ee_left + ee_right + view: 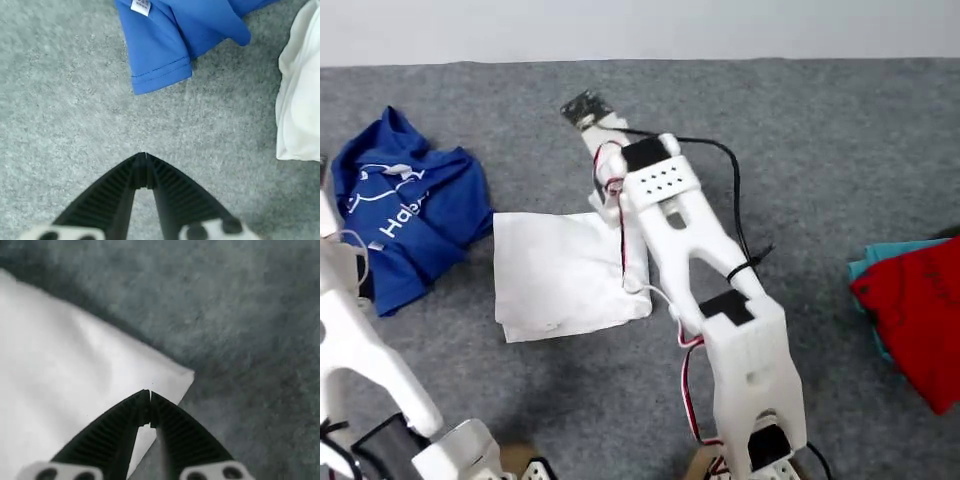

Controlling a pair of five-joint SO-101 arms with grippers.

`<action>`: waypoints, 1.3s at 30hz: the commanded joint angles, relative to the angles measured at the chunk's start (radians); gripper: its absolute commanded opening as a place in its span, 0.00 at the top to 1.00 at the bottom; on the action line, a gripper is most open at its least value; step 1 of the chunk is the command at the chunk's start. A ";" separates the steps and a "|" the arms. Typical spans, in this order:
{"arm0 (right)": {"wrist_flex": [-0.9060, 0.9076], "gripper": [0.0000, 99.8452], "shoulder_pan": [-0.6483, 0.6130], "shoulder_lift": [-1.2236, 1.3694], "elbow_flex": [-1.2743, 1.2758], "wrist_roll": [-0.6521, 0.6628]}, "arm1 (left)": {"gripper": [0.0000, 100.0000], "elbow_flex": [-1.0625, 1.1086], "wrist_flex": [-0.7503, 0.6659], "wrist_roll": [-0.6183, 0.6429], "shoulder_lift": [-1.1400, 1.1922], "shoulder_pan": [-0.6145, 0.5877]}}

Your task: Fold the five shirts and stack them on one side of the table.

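The table [820, 150] has a fuzzy grey cover. A white shirt [560, 275] lies folded flat in the middle of it. A blue shirt [405, 205] lies in a messy heap on the left side, just beside the white one. Far over on the right edge is a red shirt [915, 305], and it lies on top of a teal shirt [880, 255].

The right arm [700, 260] stretches out over the right edge of the white shirt. The right gripper [150, 396] is above a corner of that shirt. Its two black jaws are pressed tight together at the tips, and I can't see any cloth between them.

The left arm [360, 350] is at the near left corner. The left gripper [145, 159] hangs over bare grey cover, near a sleeve of the blue shirt. Its jaws are pressed together too, with nothing in them.
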 commanded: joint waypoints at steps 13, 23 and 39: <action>0.071 0.99 0.061 0.331 -0.442 0.003 | 1.00 -0.002 -0.005 -0.005 -0.038 -0.002; 0.441 0.99 0.018 0.340 -0.865 0.003 | 1.00 -0.002 -0.005 -0.005 -0.038 0.002; 0.464 0.99 -0.070 -0.024 -0.201 -0.075 | 1.00 -0.002 -0.008 -0.003 -0.037 0.002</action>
